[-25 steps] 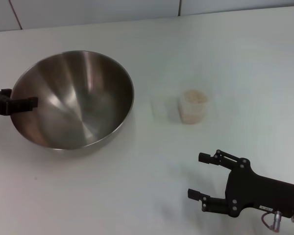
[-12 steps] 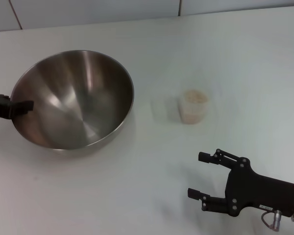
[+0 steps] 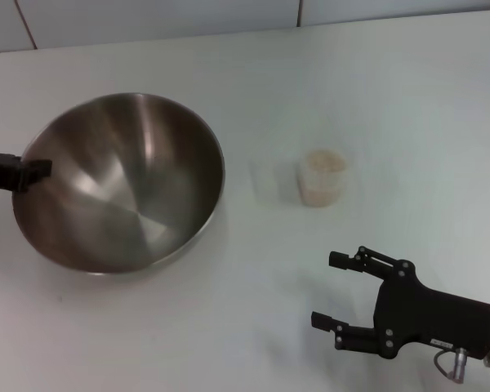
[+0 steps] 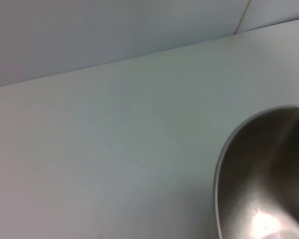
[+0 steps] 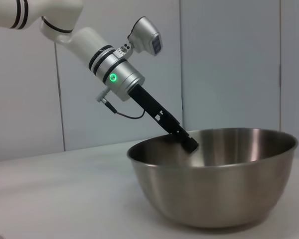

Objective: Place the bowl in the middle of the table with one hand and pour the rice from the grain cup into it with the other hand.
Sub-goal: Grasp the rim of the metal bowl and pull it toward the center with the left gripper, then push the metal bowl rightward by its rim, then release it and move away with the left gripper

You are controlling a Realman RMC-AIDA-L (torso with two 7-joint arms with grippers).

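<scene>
Head view shows you the large round stainless-steel mixing bowl (image 3: pixel 118 181) on the left half of the plain white matte table (image 3: pixel 229 327), with the black left gripper (image 3: pixel 33 171) pinching its thin rim on the robot's left side; the right wrist view confirms a finger (image 5: pixel 189 143) hooked over the edge. Expect the bowl to be stiff, fairly light and slick, so it may swing or slide in such a narrow rim hold. The small clear plastic cup (image 3: pixel 322 178), filled with cream-coloured rice (image 3: pixel 322 161), stands right of centre, well apart from the bowl. It is probably thin-walled and easily tipped or crushed; take it around the middle, gently. Your black right gripper (image 3: pixel 333 291) hovers near you, fingers spread wide and empty. No brand or writing is readable anywhere.
</scene>
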